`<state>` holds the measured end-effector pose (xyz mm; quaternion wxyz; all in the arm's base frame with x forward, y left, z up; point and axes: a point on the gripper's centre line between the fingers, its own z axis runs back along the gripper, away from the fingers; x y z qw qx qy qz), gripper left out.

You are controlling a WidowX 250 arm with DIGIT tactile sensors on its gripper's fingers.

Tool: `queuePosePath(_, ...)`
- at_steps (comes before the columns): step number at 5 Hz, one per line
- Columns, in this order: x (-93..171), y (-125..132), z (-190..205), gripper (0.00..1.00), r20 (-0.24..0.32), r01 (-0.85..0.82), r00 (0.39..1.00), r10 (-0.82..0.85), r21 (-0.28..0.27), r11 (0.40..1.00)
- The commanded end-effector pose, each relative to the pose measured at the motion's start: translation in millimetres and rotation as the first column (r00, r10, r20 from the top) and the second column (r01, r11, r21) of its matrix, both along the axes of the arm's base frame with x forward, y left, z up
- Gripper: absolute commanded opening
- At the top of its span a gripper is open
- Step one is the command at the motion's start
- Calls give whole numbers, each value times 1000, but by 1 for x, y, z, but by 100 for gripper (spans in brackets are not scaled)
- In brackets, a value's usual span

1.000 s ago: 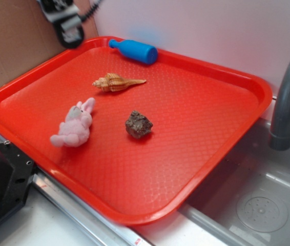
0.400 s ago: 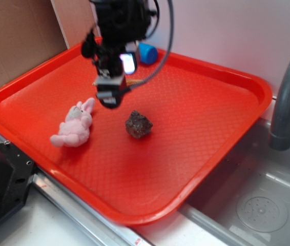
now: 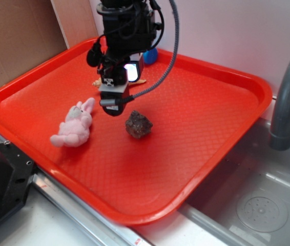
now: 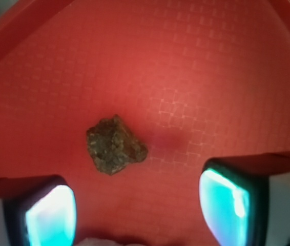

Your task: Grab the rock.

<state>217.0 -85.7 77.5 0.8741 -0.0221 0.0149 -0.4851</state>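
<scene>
The rock (image 3: 138,124) is a small dark brown-grey angular lump lying on the red tray (image 3: 196,118) near its middle. My gripper (image 3: 113,106) hangs just left of and above it, between it and the pink plush bunny (image 3: 74,124). In the wrist view the rock (image 4: 114,144) lies on the tray just ahead of my gripper (image 4: 137,207). The two glowing fingertips (image 4: 50,215) stand wide apart with only tray surface between them. The gripper is open and holds nothing.
A tan spiral seashell (image 3: 98,82) and a blue bottle (image 3: 150,54) lie behind the arm, mostly hidden. A grey sink (image 3: 257,205) with a faucet (image 3: 287,97) borders the tray's right side. Cardboard stands at the back left.
The arm has come in from the upper left and lowered over the tray, ending just left of the rock. The rock and bunny have not moved.
</scene>
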Motion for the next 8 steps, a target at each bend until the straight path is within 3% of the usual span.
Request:
queuePosePath(1,-24,-27,-14,100,56,45,997,-47,44,998)
queuePosePath(2,-31,-34,-18,100,74,66,995,-70,52,996)
queuePosePath(4,-27,-34,-33,100,23,92,995,-95,94,991)
queuePosePath(6,-13,-14,-28,100,39,54,998,-58,92,994)
queuePosePath(8,-14,-19,-33,100,31,87,996,-89,64,994)
